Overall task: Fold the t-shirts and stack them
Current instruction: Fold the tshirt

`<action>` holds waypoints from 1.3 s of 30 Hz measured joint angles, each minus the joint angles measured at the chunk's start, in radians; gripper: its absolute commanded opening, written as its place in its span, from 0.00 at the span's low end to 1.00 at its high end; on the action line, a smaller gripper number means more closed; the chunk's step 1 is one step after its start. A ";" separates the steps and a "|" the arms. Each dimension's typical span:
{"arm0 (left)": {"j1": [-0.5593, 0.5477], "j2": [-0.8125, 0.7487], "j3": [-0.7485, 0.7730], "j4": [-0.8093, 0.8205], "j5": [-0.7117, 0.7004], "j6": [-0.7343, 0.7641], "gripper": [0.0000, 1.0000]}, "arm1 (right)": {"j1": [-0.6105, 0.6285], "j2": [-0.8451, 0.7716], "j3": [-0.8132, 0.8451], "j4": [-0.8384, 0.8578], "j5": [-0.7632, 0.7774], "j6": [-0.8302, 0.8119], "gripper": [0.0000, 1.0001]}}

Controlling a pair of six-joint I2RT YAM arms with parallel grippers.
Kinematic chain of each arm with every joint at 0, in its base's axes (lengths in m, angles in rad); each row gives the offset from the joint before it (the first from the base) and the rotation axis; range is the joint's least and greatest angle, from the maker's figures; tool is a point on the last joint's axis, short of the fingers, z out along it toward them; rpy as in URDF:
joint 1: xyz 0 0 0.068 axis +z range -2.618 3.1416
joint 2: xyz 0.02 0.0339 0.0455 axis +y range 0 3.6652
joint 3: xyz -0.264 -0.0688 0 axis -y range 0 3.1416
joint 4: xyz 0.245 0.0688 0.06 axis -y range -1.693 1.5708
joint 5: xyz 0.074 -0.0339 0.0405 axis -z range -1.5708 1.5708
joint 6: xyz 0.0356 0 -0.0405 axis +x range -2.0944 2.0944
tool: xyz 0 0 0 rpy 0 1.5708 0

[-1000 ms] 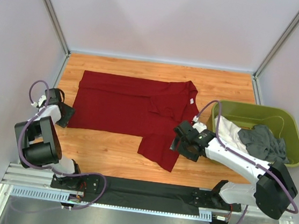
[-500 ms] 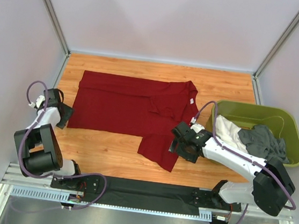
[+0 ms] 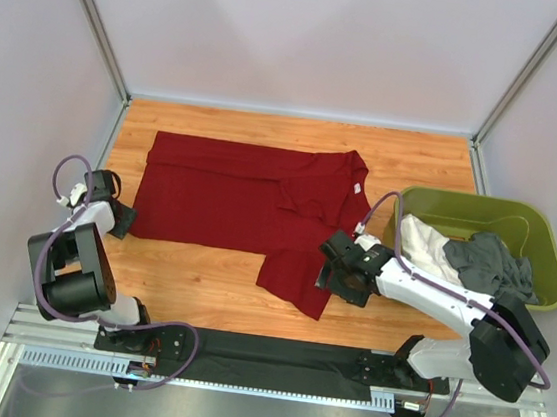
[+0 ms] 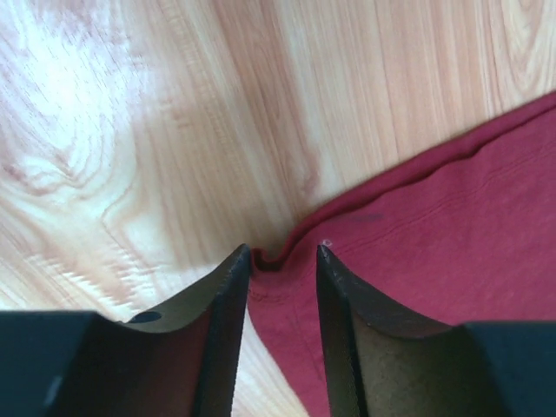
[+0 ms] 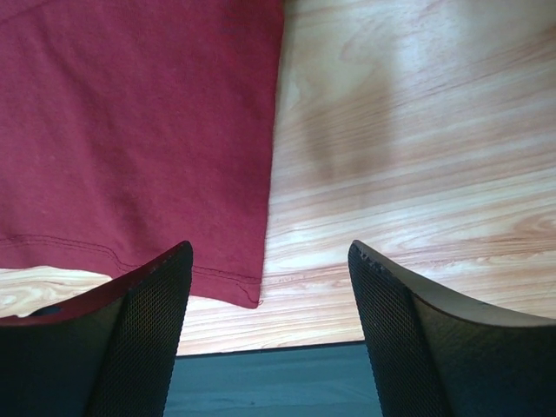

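Left claw (image 4: 282,252) — fingers a narrow gap apart, low over the desk (image 4: 130,130), straddling the hem corner of the dark red t-shirt (image 4: 452,234). The bunched corner sits between the tips; a firm pinch cannot be confirmed. The shirt lies spread flat to this claw's right.

Right claw (image 5: 269,248) — fingers wide apart, holding nothing, above the shirt's near edge: cloth under one finger, bare wood under the other. To its right, the white t-shirt (image 3: 421,240) and dark grey t-shirt (image 3: 489,263) lie in the green tub (image 3: 479,213).
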 measured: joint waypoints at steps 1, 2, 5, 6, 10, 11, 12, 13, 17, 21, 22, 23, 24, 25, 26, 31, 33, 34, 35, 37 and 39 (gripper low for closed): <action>0.000 0.005 0.002 0.005 0.002 -0.003 0.37 | 0.002 0.001 -0.001 0.000 -0.002 0.000 0.73; 0.000 0.008 0.002 0.011 0.003 -0.003 0.33 | 0.004 0.004 -0.002 0.003 -0.004 0.000 0.73; 0.000 0.017 0.002 0.018 0.006 -0.013 0.27 | 0.011 0.014 -0.007 0.017 -0.011 0.000 0.73; 0.001 0.018 0.002 0.019 0.006 -0.013 0.24 | 0.014 0.019 -0.010 0.021 -0.014 0.000 0.73; 0.001 0.019 0.002 0.019 0.010 -0.018 0.03 | 0.030 0.036 -0.019 0.036 -0.029 0.000 0.72; 0.001 0.019 0.002 0.019 0.011 -0.018 0.02 | 0.034 0.039 -0.020 0.042 -0.031 0.001 0.72; 0.001 0.019 0.001 0.019 0.012 -0.018 0.00 | 0.037 0.042 -0.021 0.047 -0.032 0.002 0.72; 0.001 0.019 0.002 0.019 0.013 -0.018 0.00 | 0.039 0.044 -0.026 0.054 -0.035 0.003 0.72; 0.001 0.019 0.001 0.019 0.013 -0.018 0.00 | 0.051 0.043 -0.052 0.077 -0.042 0.013 0.68; 0.001 0.019 0.001 0.019 0.013 -0.018 0.00 | 0.079 0.044 -0.067 0.097 -0.050 0.022 0.67; 0.001 0.019 0.001 0.019 0.013 -0.018 0.00 | 0.085 0.044 -0.067 0.102 -0.050 0.023 0.66; 0.001 0.019 0.001 0.019 0.013 -0.018 0.00 | 0.092 0.045 -0.067 0.109 -0.052 0.024 0.66; 0.001 0.019 0.001 0.019 0.013 -0.018 0.00 | 0.098 0.048 -0.067 0.114 -0.054 0.026 0.65; 0.001 0.019 0.001 0.019 0.013 -0.018 0.00 | 0.105 0.054 -0.067 0.118 -0.056 0.028 0.65; 0.001 0.019 0.001 0.019 0.013 -0.018 0.00 | 0.110 0.058 -0.067 0.119 -0.057 0.030 0.63; 0.001 0.018 0.000 0.019 0.012 -0.020 0.00 | 0.136 0.061 -0.067 0.118 -0.056 0.046 0.60; 0.001 0.018 0.000 0.019 0.012 -0.021 0.00 | 0.151 0.064 -0.067 0.119 -0.057 0.051 0.58; 0.001 0.018 0.000 0.019 0.011 -0.021 0.00 | 0.159 0.067 -0.066 0.119 -0.057 0.052 0.57; 0.001 0.018 0.000 0.019 0.011 -0.021 0.00 | 0.165 0.070 -0.064 0.119 -0.057 0.053 0.56; 0.001 0.018 0.000 0.019 0.011 -0.022 0.00 | 0.175 0.077 -0.060 0.119 -0.056 0.054 0.55; 0.001 0.018 0.000 0.019 0.011 -0.022 0.00 | 0.182 0.082 -0.056 0.119 -0.056 0.055 0.52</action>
